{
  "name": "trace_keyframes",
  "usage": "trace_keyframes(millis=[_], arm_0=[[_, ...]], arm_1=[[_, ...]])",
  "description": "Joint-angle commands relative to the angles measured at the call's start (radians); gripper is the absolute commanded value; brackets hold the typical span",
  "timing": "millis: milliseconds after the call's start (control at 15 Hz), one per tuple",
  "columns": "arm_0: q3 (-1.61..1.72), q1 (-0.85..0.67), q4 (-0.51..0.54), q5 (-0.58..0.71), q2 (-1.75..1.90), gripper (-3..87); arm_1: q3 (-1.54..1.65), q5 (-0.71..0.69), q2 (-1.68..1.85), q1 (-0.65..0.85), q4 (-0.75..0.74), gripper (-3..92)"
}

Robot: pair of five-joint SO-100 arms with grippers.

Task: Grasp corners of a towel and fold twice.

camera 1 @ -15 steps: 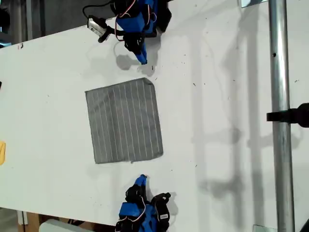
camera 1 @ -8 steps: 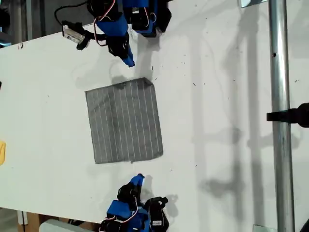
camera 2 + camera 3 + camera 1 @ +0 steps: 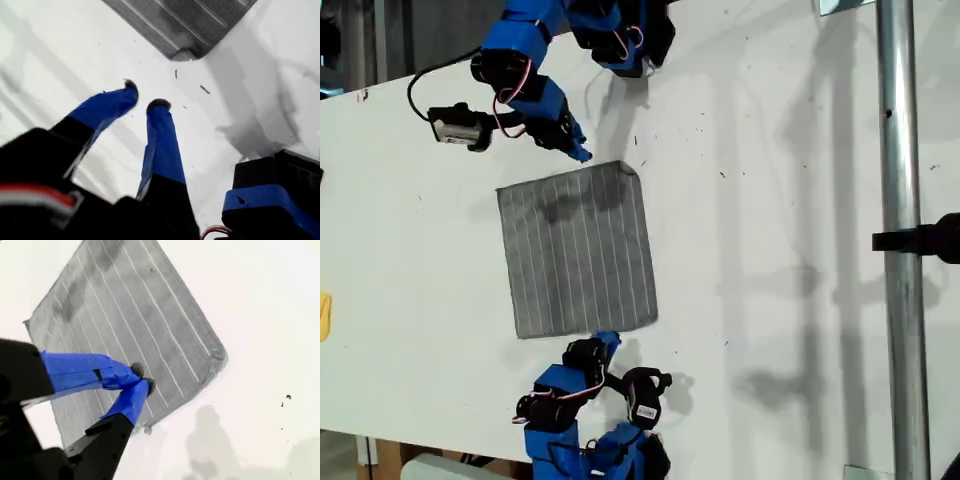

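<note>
1. The towel (image 3: 578,250) lay flat mid-table (image 3: 770,200), unfolded.
2. My first gripper (image 3: 142,100), slightly parted and empty, faced a corner (image 3: 185,52) for approach.
3. My second gripper (image 3: 141,378), nearly closed and gripping nothing, hovered above the towel's edge.

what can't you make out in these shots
- First wrist view: most of the towel is cut off by the picture's edge; only one corner shows.
- Second wrist view: whether my second gripper touches the towel or hovers over it, since its own tips cover the spot.
- Exterior view: the yellow thing at that view's left edge is cut off, with too little showing to name it.
</note>
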Motion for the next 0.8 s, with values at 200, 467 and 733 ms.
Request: trace_keyframes(millis=[200, 467, 733], arm_0=[[-0.067, 0.015, 0.026, 0.006, -0.014, 4.9], [-0.069, 0.011, 0.034, 0.014, -0.025, 4.6], [-0.072, 0.002, 0.041, 0.014, -0.025, 4.0]], arm_1=[[0.360, -0.138, -0.008, 0.063, -0.318, 36.4], [0.637, -0.178, -0.092, 0.087, -0.614, 34.9], [0.577, -0.170, -0.341, 0.044, -0.733, 28.5]])
